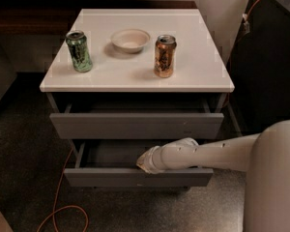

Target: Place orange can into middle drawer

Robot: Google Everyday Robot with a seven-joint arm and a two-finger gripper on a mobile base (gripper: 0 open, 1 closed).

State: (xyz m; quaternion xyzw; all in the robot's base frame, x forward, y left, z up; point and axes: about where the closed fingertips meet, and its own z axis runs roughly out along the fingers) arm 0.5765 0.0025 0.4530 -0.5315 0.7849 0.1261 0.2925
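The orange can (165,56) stands upright on the white cabinet top (203,66), right of centre. The middle drawer (111,177) is pulled out and shows its grey interior. My arm reaches in from the right, and the gripper (142,163) is low at the drawer's front edge, near its middle. It is well below the can and far from it. Nothing shows in the gripper.
A green can (79,50) stands at the left of the top and a shallow white bowl (130,39) at the back centre. The top drawer (135,125) is slightly pulled out. An orange cable (63,197) lies on the floor at the left. Dark furniture stands at the right.
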